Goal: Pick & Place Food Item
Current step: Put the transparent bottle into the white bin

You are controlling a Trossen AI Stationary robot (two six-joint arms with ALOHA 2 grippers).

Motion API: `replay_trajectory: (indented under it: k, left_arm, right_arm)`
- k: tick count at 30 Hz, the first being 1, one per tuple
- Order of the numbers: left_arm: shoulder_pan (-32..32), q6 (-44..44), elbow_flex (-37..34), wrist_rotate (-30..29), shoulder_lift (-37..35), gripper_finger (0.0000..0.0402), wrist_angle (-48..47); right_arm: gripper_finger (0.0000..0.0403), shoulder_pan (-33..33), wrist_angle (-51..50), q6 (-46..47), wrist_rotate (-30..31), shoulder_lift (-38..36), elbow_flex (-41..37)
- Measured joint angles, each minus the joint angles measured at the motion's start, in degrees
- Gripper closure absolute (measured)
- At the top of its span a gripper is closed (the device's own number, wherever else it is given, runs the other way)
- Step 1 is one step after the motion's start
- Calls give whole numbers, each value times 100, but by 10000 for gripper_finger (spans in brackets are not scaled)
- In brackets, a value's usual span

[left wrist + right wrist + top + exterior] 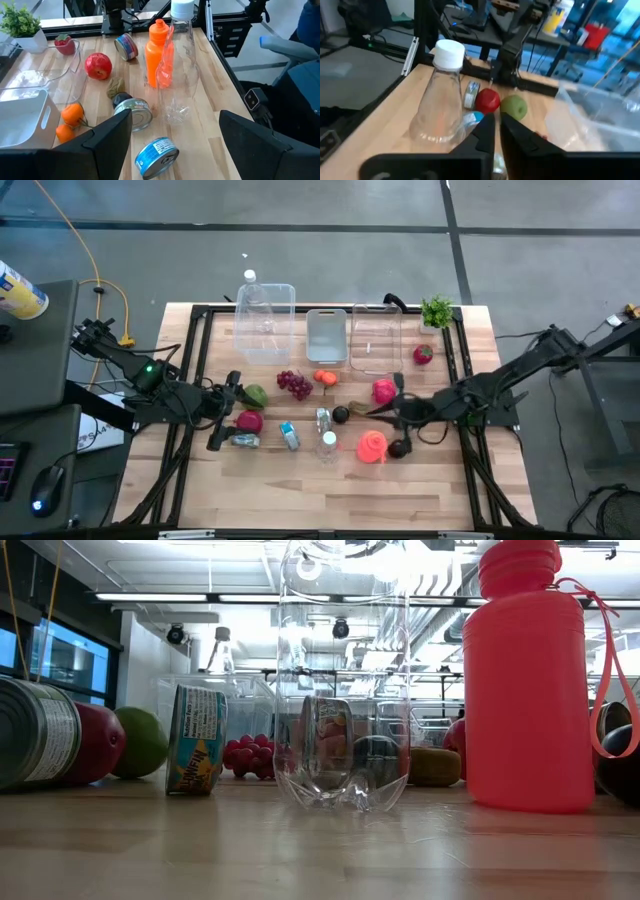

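— Clear bottle (340,690) sits nearest. Anything picked?
— Nothing. Left gripper (172,150) gapes empty by the red apple (249,421); right gripper (496,131), fingers nearly closed, holds nothing. Placing remains.

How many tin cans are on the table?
4: one silver metal can by the left gripper, one blue-labelled beside it, one behind the clear plastic bottle, one by the right arm. Others may hide.

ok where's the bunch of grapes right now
In the high view, the grapes lie mid-table, left of the oranges, right of the green apple, in front of the clear bins.
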Motion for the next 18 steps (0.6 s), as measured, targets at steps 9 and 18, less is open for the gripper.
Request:
replay_trajectory:
  k: [9, 18]
  left_arm:
    - [0, 177, 7, -2, 173, 112, 3]
    - [0, 627, 7, -23, 892, 112, 654]
  right_arm:
    - [221, 14, 1219, -345, 288, 478, 0]
    - [82, 313, 1235, -316, 271, 477, 0]
